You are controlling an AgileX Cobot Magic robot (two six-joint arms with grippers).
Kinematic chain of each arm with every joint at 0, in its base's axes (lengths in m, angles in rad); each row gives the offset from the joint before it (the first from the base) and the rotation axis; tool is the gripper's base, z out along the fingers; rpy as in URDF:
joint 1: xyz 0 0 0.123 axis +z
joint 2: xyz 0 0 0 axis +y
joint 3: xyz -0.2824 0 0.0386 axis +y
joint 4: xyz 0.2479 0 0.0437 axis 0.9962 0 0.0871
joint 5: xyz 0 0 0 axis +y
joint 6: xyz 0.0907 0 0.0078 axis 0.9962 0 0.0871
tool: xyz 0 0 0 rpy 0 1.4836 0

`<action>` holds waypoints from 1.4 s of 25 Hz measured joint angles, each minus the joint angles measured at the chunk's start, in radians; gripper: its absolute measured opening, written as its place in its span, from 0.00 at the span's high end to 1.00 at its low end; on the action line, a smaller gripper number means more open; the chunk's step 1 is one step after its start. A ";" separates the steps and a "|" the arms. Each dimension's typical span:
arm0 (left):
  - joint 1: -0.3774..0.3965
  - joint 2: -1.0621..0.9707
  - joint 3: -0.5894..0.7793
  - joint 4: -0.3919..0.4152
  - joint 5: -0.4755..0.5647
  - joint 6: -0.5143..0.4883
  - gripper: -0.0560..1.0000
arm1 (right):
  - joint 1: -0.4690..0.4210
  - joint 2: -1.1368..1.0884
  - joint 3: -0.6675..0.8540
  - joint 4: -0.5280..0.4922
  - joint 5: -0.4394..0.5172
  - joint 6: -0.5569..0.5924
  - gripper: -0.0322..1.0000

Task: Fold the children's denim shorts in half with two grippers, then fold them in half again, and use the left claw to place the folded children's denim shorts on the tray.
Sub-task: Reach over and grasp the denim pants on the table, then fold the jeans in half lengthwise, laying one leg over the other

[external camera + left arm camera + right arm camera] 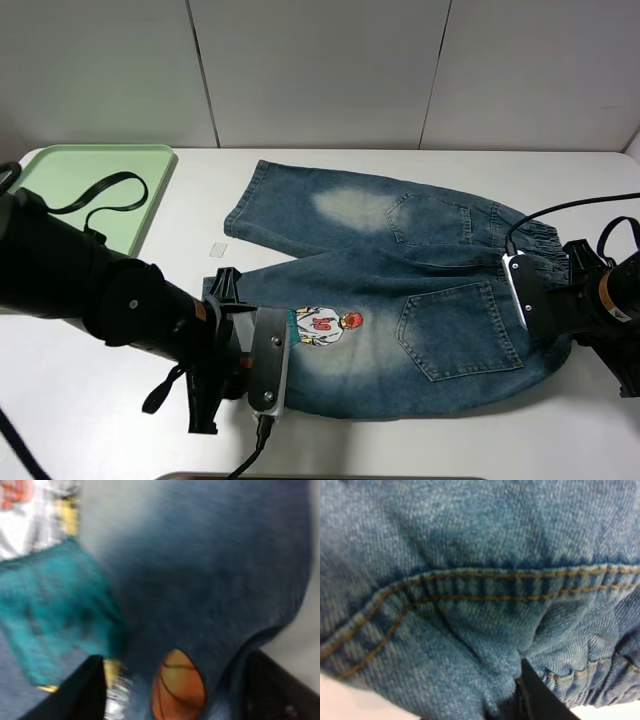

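Children's denim shorts [400,300] spread flat on the counter [400,450]. Right gripper [519,692], jaws pinching the waistband. Left gripper [181,680], jaws straddling a leg hem; I cannot tell whether they grip it.

Shorts [400,300]: faded blue denim, washed lighter across the printed leg. A pale bleached patch marks the leg without the print.
Stitching [520,574]: double rows of mustard-yellow thread on the shorts.
Print [325,325]: cartoon figure on the shorts in white, teal and yellow, with a red-orange head.
Ball [177,685]: orange with thin black lines, part of the print.
Tray [90,170]: uniform pale green, left of the shorts.
Tabletop [100,420]: plain white around the shorts.
Wall [320,70]: light grey panels with darker joint lines, behind the shorts.
Left arm [80,280] and right arm [590,300]: black, at either end of the shorts. The right arm carries an orange label [611,288].
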 joint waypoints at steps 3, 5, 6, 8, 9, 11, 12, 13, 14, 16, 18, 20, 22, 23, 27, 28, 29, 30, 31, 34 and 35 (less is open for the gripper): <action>0.000 0.009 0.000 0.007 -0.016 0.000 0.68 | 0.000 0.000 0.000 0.004 0.000 0.000 0.90; 0.000 0.011 0.000 0.010 -0.016 0.000 0.80 | 0.000 0.000 0.000 0.005 0.000 0.000 0.90; 0.000 0.012 0.000 0.013 -0.016 0.000 0.84 | 0.000 0.000 0.000 0.005 0.000 0.000 0.90; 0.000 0.012 0.000 0.016 -0.013 0.000 0.91 | 0.000 0.000 0.000 0.006 -0.001 0.000 0.90; 0.000 0.012 0.000 0.016 -0.012 0.000 0.92 | 0.000 0.000 0.000 0.006 -0.001 0.000 0.90; 0.000 0.012 0.000 0.016 -0.010 0.000 0.93 | 0.000 0.000 0.000 0.007 -0.003 0.000 0.90; 0.000 0.012 0.000 0.016 -0.010 0.000 0.93 | 0.000 0.000 0.000 0.007 -0.004 0.000 0.90; 0.000 0.012 0.000 0.016 -0.008 0.000 0.93 | 0.000 0.000 0.000 0.007 -0.005 0.000 0.90; 0.000 0.012 0.000 0.016 -0.004 0.000 0.93 | 0.000 0.000 0.000 0.007 -0.007 0.000 0.90; 0.000 0.012 0.000 0.016 0.012 0.000 0.93 | 0.000 0.000 0.000 0.007 -0.012 0.000 0.90; 0.000 0.012 0.000 0.016 0.033 0.000 0.93 | 0.000 0.000 0.000 0.007 -0.021 0.000 0.90; 0.000 0.008 0.000 0.016 0.062 0.000 0.93 | 0.000 0.000 0.000 0.013 -0.026 0.003 0.90; 0.000 -0.007 -0.001 0.017 0.106 0.000 0.93 | 0.000 0.000 -0.004 0.037 -0.033 0.010 0.90; 0.000 -0.017 -0.001 0.017 0.128 0.000 0.93 | 0.000 0.000 -0.011 0.051 -0.034 0.012 0.90; 0.000 -0.086 0.002 0.022 0.172 0.000 0.93 | 0.001 -0.003 -0.064 0.126 -0.030 0.025 0.90; 0.000 -0.104 0.002 0.022 0.170 0.000 0.93 | 0.002 -0.011 -0.081 0.152 -0.021 0.027 0.90; 0.003 -0.121 0.001 0.022 0.170 0.000 0.93 | 0.003 -0.020 -0.092 0.170 -0.015 0.028 0.90; 0.005 -0.138 -0.002 0.022 0.170 0.000 0.93 | 0.004 -0.033 -0.102 0.191 -0.011 0.028 0.90; 0.012 -0.153 -0.009 0.022 0.171 -0.005 0.93 | 0.004 -0.045 -0.113 0.207 -0.006 0.028 0.90; 0.030 -0.178 -0.022 0.022 0.172 -0.029 0.93 | 0.004 -0.082 -0.137 0.259 0.012 0.040 0.90; 0.047 -0.191 -0.031 0.022 0.171 -0.049 0.93 | 0.004 -0.090 -0.144 0.273 0.016 0.048 0.90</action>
